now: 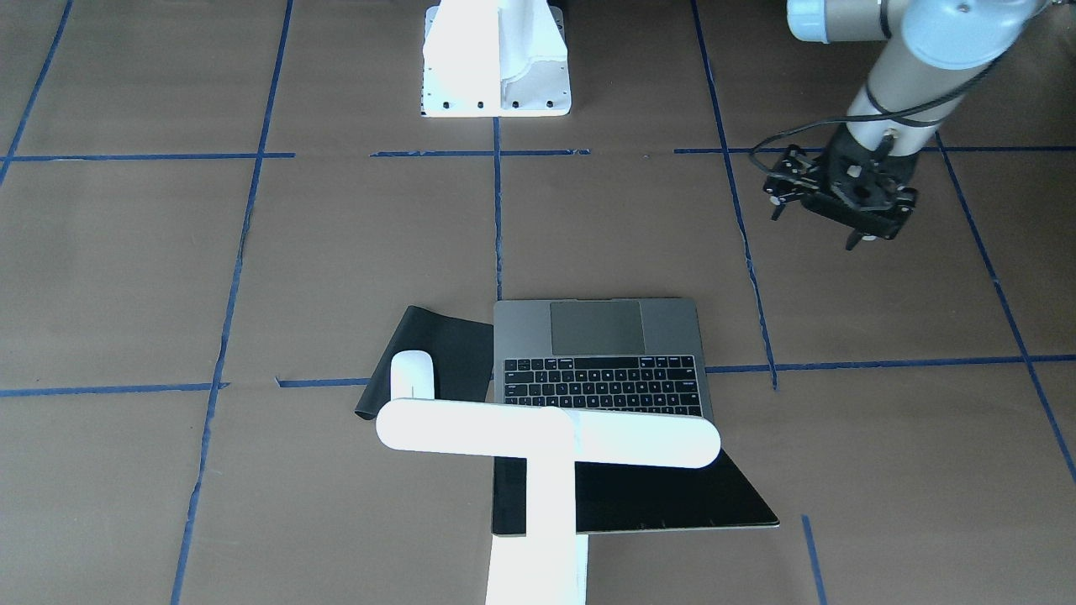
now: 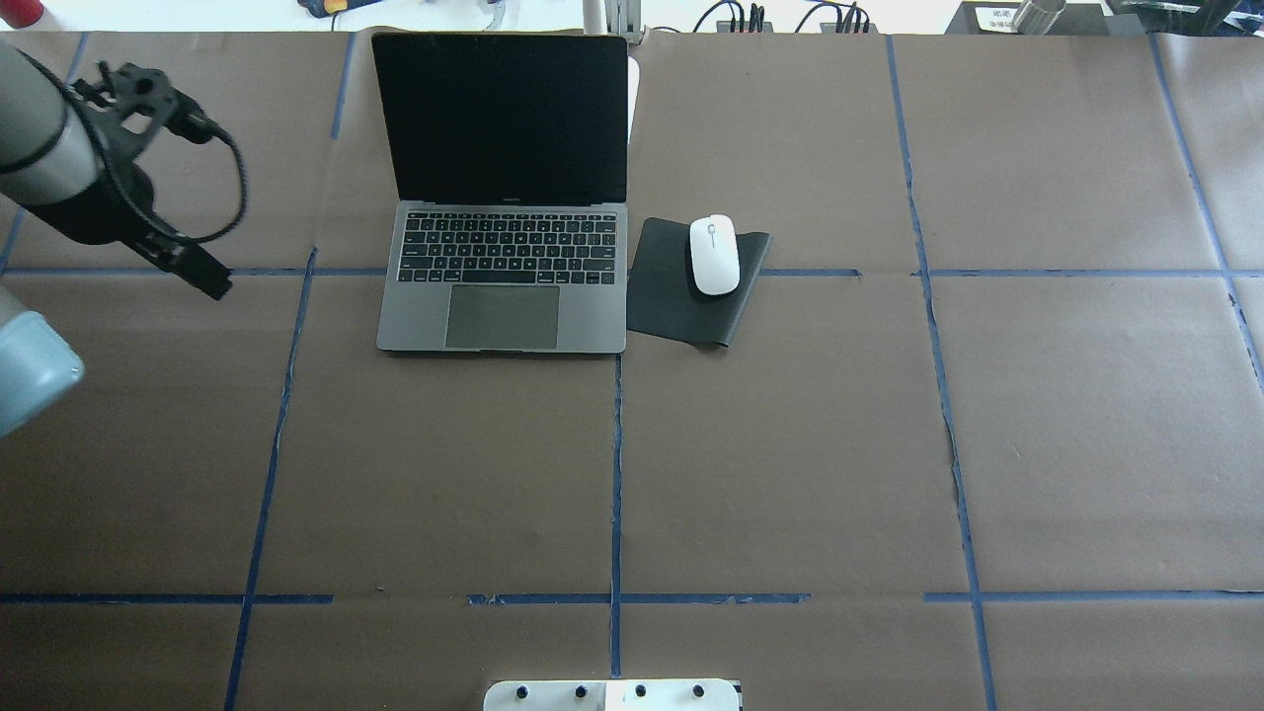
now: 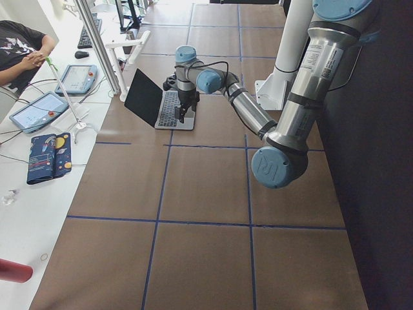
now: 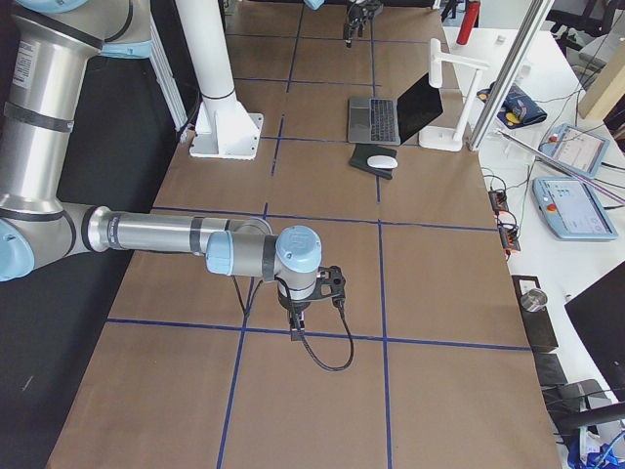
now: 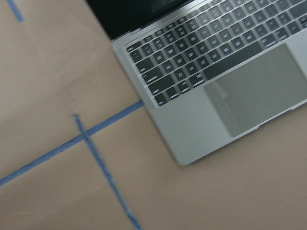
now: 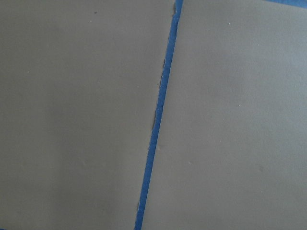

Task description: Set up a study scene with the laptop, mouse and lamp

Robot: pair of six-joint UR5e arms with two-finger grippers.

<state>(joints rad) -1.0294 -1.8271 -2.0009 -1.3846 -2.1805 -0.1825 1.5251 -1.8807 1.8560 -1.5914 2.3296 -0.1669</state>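
The laptop (image 2: 504, 316) stands open at the table's far side, its black screen upright and facing the robot. Right of it, the white mouse (image 2: 713, 255) lies on a black mat (image 2: 681, 301). The white lamp (image 1: 546, 437) stands behind the laptop, with its bar stretched over the screen's top edge. My left gripper (image 1: 814, 228) hangs above bare table to the left of the laptop; its fingers look spread and hold nothing. My right gripper (image 4: 298, 322) hovers low over the table's near right part, far from all three things. Whether it is open or shut I cannot tell.
The white arm pedestal (image 1: 496, 76) is bolted at the robot's edge of the table. Blue tape lines (image 2: 616, 474) cross the brown cover. A side desk holds tablets (image 3: 42, 110), and a seated person (image 3: 19, 48) is beyond the far edge.
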